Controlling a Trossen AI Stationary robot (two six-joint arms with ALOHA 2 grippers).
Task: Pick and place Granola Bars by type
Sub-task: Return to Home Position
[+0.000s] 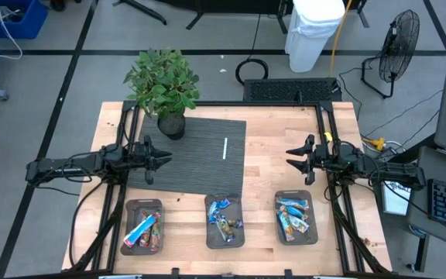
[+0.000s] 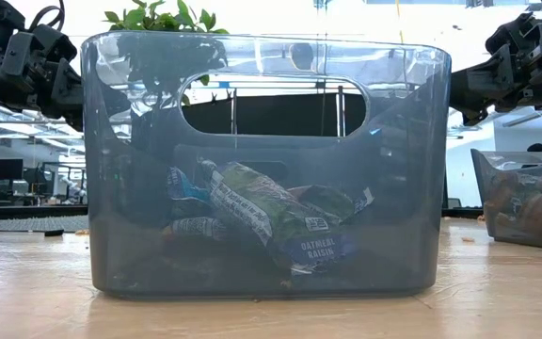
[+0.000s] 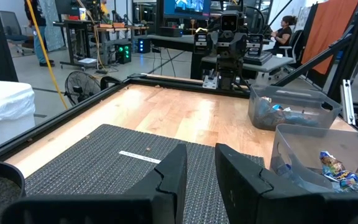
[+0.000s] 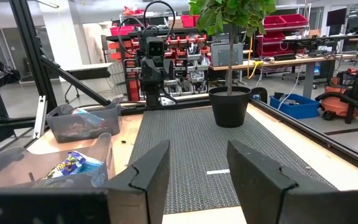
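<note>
The small foil-wrapped granola bars (image 1: 293, 208) already lie in the three clear grey plastic bins (image 1: 208, 232) along the overhead frame's lower edge, while the left gripper (image 1: 166, 159), mid-left, and the right gripper (image 1: 289, 156), mid-right, hover empty with fingers spread, so any mis-sorted bar would probably go uncorrected.

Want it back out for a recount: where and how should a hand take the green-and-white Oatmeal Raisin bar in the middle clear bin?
Pinch the green-and-white foil-wrapped bar across its narrow width near its raised end, coming straight down through the clear plastic middle bin's open top. It leans tilted on other bars, and tall walls block side approaches.
</note>
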